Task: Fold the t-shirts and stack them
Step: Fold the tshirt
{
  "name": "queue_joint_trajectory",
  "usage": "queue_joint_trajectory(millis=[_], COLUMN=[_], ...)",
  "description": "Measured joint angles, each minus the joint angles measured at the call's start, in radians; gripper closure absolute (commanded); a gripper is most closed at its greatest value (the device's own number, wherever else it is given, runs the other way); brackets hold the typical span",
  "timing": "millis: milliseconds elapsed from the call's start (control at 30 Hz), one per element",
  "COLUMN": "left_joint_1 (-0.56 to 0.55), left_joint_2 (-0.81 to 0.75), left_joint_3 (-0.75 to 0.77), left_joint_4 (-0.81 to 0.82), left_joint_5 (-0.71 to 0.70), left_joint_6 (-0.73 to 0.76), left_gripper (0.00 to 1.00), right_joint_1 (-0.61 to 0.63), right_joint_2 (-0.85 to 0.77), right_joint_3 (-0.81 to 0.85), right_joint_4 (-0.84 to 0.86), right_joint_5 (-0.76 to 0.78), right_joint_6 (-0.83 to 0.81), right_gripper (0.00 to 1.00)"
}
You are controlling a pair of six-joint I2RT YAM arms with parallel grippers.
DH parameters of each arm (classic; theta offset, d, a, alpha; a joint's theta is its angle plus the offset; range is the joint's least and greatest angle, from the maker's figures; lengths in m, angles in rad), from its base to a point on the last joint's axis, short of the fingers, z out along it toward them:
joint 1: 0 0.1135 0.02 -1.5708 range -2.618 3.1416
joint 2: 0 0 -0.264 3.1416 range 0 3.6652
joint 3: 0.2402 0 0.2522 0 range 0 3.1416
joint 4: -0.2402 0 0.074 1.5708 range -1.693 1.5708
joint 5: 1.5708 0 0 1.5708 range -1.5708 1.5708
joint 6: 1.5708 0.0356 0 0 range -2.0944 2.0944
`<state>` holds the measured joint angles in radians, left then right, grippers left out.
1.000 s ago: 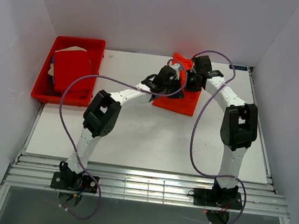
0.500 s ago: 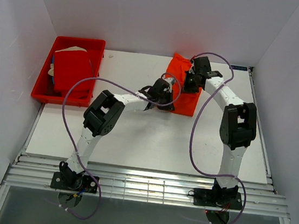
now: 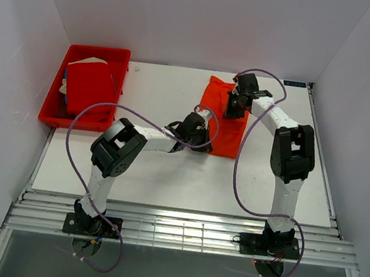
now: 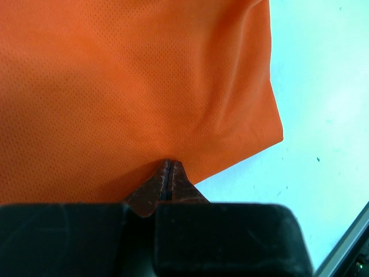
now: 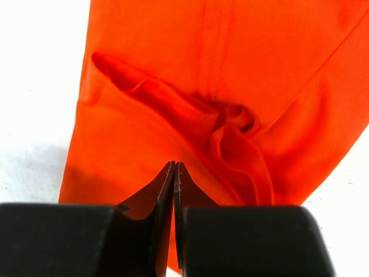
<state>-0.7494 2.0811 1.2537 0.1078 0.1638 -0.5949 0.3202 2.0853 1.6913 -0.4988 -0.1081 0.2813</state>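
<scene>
Seen from above, a white table (image 3: 147, 168) filled the middle of the frame, with both arms reaching up from the bottom edge. The orange t-shirt (image 3: 229, 134) lay right of centre in the upper half, already narrowed into a long strip running up and down the picture. At the upper left a red tray (image 3: 72, 123) held the deeper red t-shirt (image 3: 89, 86), folded.

Your left gripper (image 4: 168, 173) sat at the strip's lower left edge. In its wrist view the fingers were pressed together right at the hem, with a crease running up from them, so it appeared to be pinching the cloth edge. Bare table showed to the right of the near corner.

Your right gripper (image 5: 174, 176) was over the strip's upper end. Its fingers were also pressed together, apparently nipping a thin layer, and a bunched ridge of loose fabric lay just ahead of them, centre frame.

The step in hand looked like squaring the strip before the next fold. To do it well, you needed to draw the two pinched points gently apart along the strip's length, low over the table, so that ridge pulled flat rather than being folded in. You also needed both edges parallel before letting go, and to release one end only once the cloth lay slack. Stacking with the red shirt was not yet done.
</scene>
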Motion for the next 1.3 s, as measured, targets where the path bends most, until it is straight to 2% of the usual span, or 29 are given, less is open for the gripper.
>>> queue_joint_trajectory(millis=[367,633,1133,1300], left_joint_1=[-0.061,-0.089,-0.142,-0.145], left_joint_2=[-0.123,-0.166,-0.174,-0.190], left_joint_3=[-0.159,-0.211,-0.211,-0.182], left_joint_4=[-0.014,-0.021,-0.067,-0.134], left_joint_5=[-0.009,-0.017,0.031,-0.019], left_joint_6=[-0.071,-0.095,-0.113,-0.097], left_gripper=[1.00,1.00,1.00,1.00], right_joint_1=[0.001,0.007,0.022,0.047], right_joint_2=[-0.001,-0.021,-0.022,-0.046], right_joint_3=[-0.174,-0.202,-0.197,-0.241], right_joint_4=[0.034,0.056,0.049,0.063], right_joint_5=[-0.002,0.027,0.034,0.035], right_joint_6=[0.012,0.015,-0.002,-0.006], right_gripper=[0.92,0.92,0.92,0.92])
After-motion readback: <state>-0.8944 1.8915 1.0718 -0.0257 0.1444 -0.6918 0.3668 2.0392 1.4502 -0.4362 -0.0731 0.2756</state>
